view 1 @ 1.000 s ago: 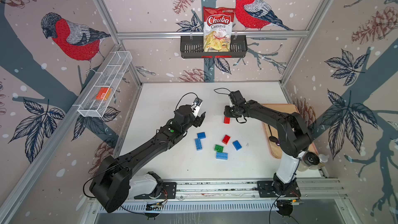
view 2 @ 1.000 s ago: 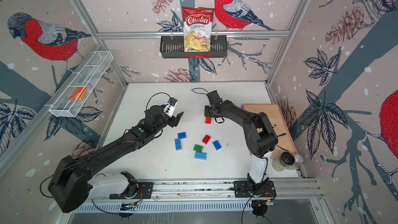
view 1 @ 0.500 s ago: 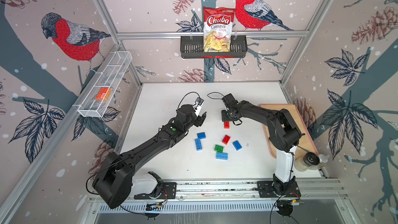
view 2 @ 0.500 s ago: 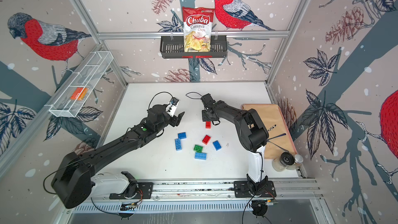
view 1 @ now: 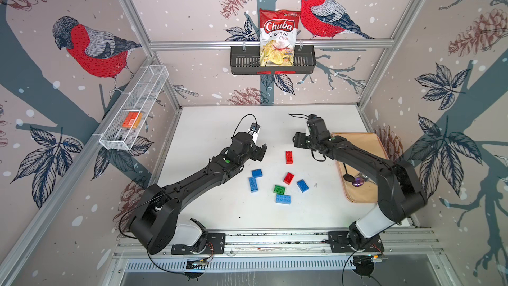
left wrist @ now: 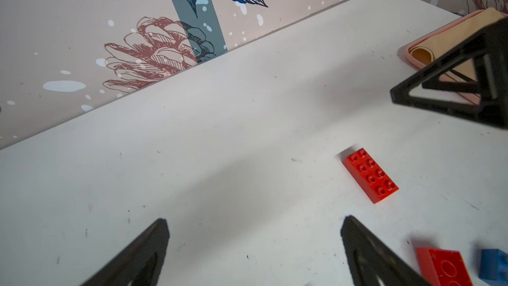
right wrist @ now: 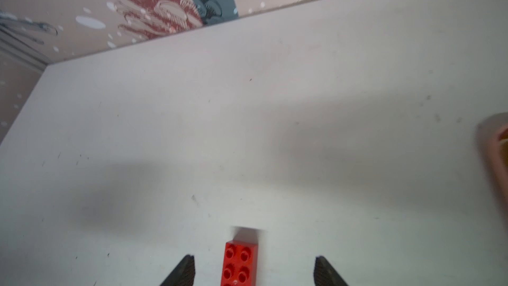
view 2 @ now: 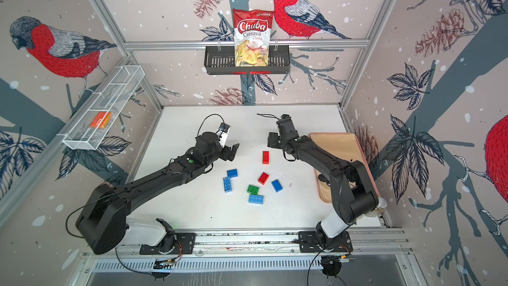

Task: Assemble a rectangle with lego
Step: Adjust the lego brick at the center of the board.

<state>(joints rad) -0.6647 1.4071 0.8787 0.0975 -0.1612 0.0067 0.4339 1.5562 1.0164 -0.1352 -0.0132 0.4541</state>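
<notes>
Legible text: "Chuba Cassava Chips" on bag (view 1: 277,38) in black basket (view 1: 242,61); small print unreadable. Ref. item: long red brick (view 1: 289,157), flat on tabletop (view 1: 220,122), studs up. Right gripper (right wrist: 253,258) spread, ref. brick seen between its fingers, no contact; brick's near end cut off in right wrist view. Left gripper (left wrist: 255,220) spread, empty, beside ref. brick. Other lego, incl. green brick (view 1: 279,189), lies loose on ref. brick's robot-base side.
</notes>
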